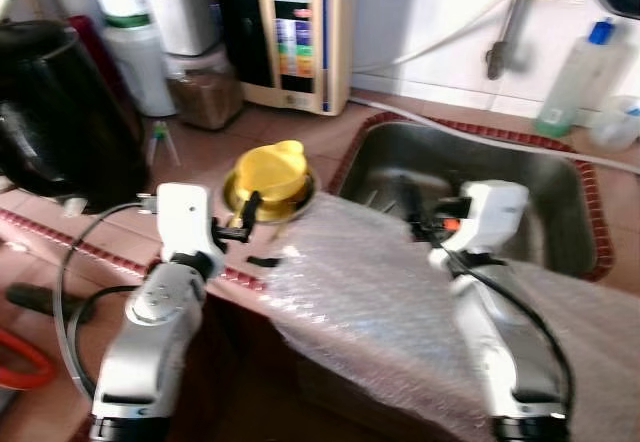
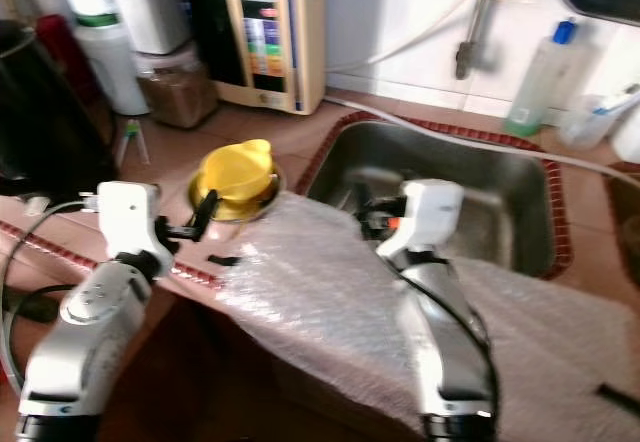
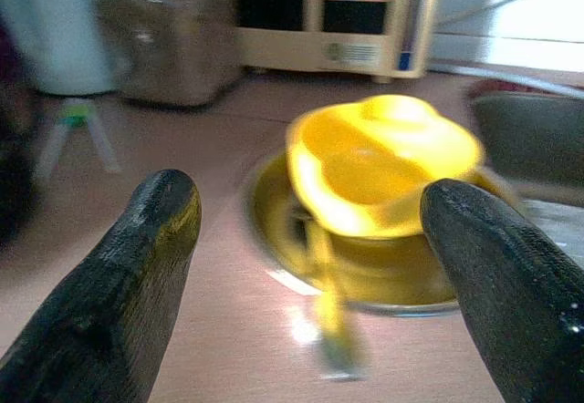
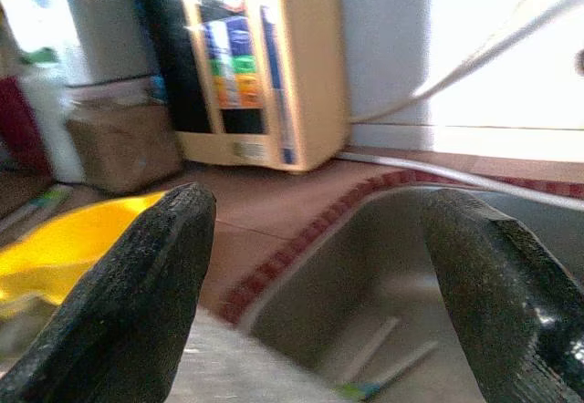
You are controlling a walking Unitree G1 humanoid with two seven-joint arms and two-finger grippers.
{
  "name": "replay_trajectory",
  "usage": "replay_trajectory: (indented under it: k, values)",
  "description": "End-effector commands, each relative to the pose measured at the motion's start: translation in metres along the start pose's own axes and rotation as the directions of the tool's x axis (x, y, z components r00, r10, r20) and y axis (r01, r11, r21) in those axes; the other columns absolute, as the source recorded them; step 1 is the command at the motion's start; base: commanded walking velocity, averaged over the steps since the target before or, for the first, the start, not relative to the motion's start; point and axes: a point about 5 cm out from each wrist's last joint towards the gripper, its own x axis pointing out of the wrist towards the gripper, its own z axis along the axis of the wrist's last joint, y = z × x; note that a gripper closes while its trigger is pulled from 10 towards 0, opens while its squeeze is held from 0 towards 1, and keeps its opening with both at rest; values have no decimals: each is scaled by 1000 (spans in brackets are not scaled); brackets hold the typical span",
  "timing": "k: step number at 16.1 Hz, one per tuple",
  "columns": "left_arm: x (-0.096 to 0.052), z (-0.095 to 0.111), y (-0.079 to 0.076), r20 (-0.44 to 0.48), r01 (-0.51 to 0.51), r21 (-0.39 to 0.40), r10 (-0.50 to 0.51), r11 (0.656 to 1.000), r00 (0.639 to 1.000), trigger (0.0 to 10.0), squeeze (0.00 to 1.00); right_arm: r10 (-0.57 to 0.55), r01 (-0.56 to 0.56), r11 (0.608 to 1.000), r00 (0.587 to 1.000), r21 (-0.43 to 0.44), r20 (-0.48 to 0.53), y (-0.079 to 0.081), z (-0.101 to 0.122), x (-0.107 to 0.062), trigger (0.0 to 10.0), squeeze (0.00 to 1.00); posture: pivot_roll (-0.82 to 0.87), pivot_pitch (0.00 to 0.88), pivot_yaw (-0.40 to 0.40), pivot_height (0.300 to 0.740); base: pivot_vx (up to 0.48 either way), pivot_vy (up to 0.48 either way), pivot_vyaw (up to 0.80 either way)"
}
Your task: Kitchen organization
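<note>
A yellow lidded bowl [image 1: 268, 170] sits on a shiny metal plate [image 1: 300, 202] on the tiled counter, just left of the steel sink [image 1: 520, 177]. My left gripper [image 1: 252, 237] is open, a short way in front of the bowl and pointing at it. In the left wrist view the bowl [image 3: 383, 161] lies between and beyond the two black fingertips [image 3: 164, 211], and a yellow utensil [image 3: 324, 284] rests on the plate. My right gripper [image 1: 415, 212] is open and empty over the sink's near-left corner, above a sheet of bubble wrap [image 1: 370, 292].
The bubble wrap drapes over the counter's front edge. A black appliance [image 1: 60, 112] stands at the left, and a jar of brown stuff [image 1: 205, 87] and a beige water purifier [image 1: 300, 32] at the back. A blue-capped bottle [image 1: 575, 77] stands behind the sink. Utensils [image 4: 383, 366] lie in the sink.
</note>
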Motion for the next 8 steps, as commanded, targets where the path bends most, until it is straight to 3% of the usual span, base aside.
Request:
replay_trajectory:
  k: [1, 3, 8]
  values:
    - [1, 3, -4, 5, 23, -4, -23, 1000, 1000, 10000, 0, -24, 25, 1000, 999, -18, 24, -7, 6, -2, 10000, 0, 4, 49, 93, 740, 0, 476, 0]
    - [2, 4, -5, 6, 24, -4, -24, 1000, 1000, 10000, 0, -30, 30, 999, 999, -20, 26, -8, 7, -2, 10000, 0, 3, 48, 97, 740, 0, 431, 0]
    - [5, 7, -15, 34, 86, -29, -85, 996, 996, 10000, 0, -55, 56, 998, 998, -33, 29, -14, 8, -4, 10000, 0, -7, 51, 100, 740, 0, 0, 0]
